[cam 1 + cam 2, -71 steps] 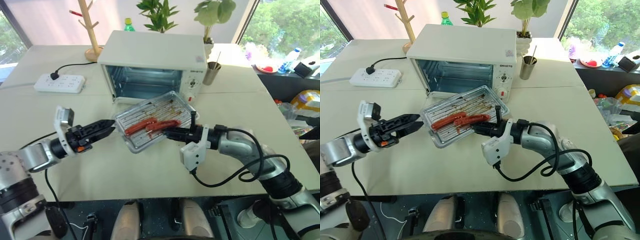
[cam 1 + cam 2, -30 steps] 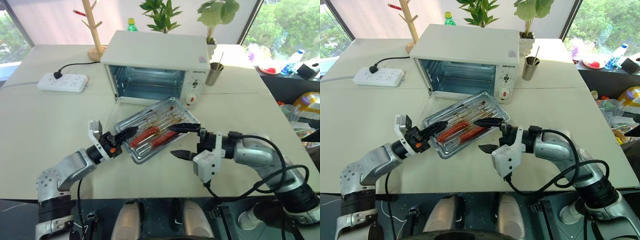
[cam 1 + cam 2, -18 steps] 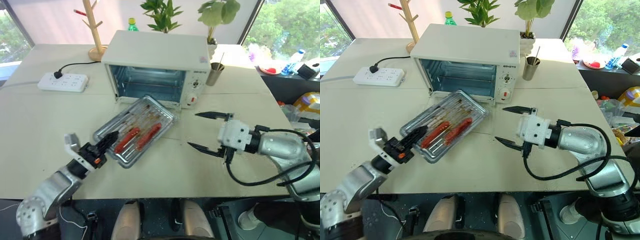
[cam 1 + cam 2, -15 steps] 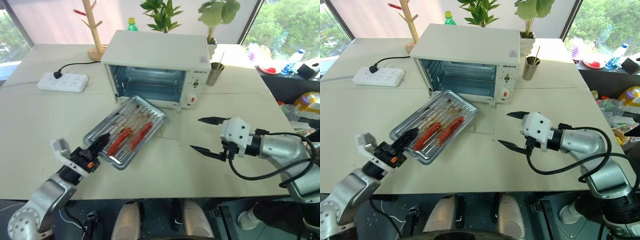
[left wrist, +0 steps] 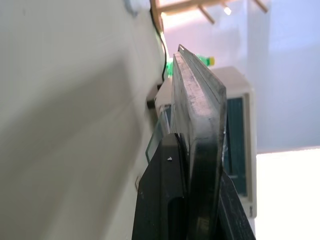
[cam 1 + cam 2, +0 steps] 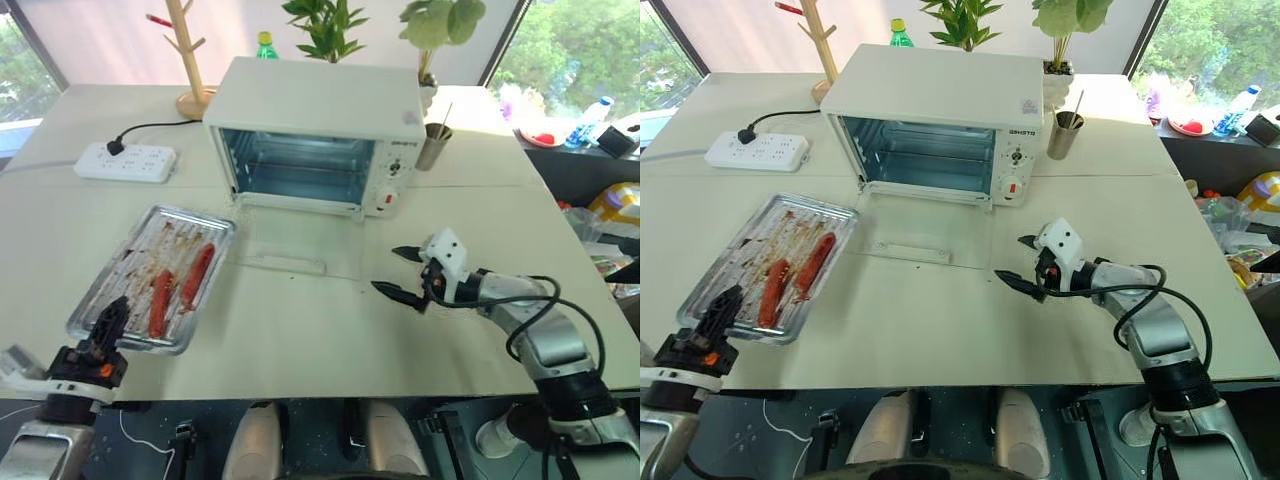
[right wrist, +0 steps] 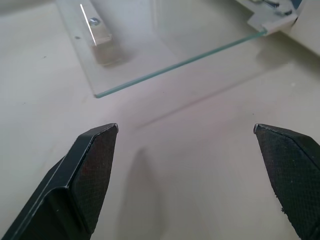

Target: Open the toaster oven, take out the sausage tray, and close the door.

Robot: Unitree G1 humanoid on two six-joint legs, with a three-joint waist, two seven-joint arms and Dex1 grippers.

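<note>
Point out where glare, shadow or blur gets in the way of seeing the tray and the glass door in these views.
Left wrist view: the sausage tray shows edge-on and blurred, held by the left gripper, with a bright washed-out patch at one corner. Right wrist view: the door is nearly invisible but for its greenish edge; the right gripper casts a soft shadow on the table. Head views: even light, the sausages clear.

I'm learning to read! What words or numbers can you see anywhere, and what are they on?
Dark brand word on the toaster oven's right panel, above the knobs: too small to read.
Small sticker on the oven's top: too blurred to read.
Green bottle behind the oven: its label can't be read.
</note>
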